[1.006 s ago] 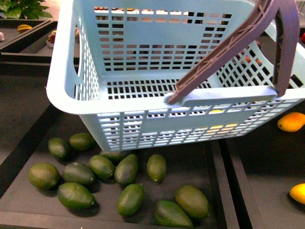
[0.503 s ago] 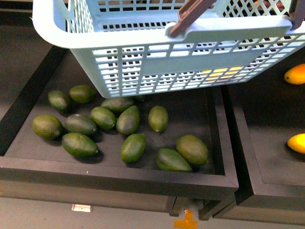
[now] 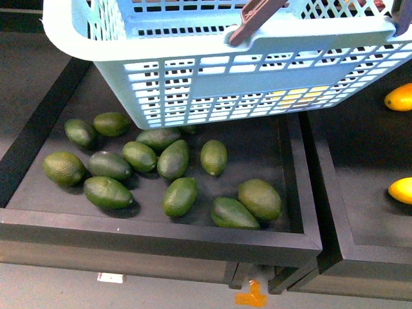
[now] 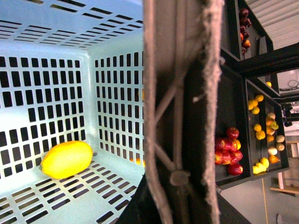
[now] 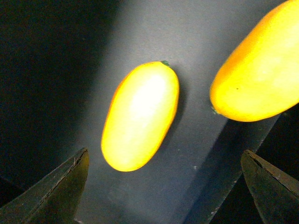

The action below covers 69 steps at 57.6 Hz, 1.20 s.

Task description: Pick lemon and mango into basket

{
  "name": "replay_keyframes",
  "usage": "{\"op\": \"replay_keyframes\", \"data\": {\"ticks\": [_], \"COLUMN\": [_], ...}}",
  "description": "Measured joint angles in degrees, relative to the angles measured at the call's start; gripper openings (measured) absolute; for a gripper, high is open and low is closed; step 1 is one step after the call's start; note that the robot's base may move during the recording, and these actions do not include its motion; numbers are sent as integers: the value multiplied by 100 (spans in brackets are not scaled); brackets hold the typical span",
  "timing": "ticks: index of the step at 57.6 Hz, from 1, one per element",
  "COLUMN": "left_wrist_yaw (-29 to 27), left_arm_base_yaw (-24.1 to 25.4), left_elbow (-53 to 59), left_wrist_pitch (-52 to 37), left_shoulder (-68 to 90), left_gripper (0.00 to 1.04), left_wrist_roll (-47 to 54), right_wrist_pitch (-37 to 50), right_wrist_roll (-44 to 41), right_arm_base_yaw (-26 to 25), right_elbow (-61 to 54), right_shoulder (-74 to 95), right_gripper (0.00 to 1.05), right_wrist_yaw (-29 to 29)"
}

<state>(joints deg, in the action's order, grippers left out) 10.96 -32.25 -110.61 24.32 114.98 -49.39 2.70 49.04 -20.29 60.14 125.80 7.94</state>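
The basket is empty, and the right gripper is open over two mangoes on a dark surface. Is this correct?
Not fully. The basket is not empty: the left wrist view shows a lemon lying on its slotted floor. The rest holds: the right gripper is open over a mango and a second mango on a dark surface.

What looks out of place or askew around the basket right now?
The basket is askew: its rim slopes and it overhangs the tray of green fruit instead of resting level. The lemon lies on its floor near a wall. Nothing looks spilled or damaged.
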Motion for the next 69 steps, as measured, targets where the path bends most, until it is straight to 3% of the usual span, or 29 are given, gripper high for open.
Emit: {"op": "replay_keyframes", "data": {"ticks": [69], "left_wrist_yaw": [-22], "left_arm_base_yaw": [2], "left_elbow": [0], "left_wrist_pitch": [0], "left_shoulder": [0], "left_gripper": [5], "left_wrist_roll": [2], "right_wrist_pitch": [-409], "right_wrist_roll": [101], "right_arm_base_yaw": [221], "right_elbow": [1198], "right_shoulder": [1193], "right_gripper": [96], "right_wrist_yaw": [431]}}
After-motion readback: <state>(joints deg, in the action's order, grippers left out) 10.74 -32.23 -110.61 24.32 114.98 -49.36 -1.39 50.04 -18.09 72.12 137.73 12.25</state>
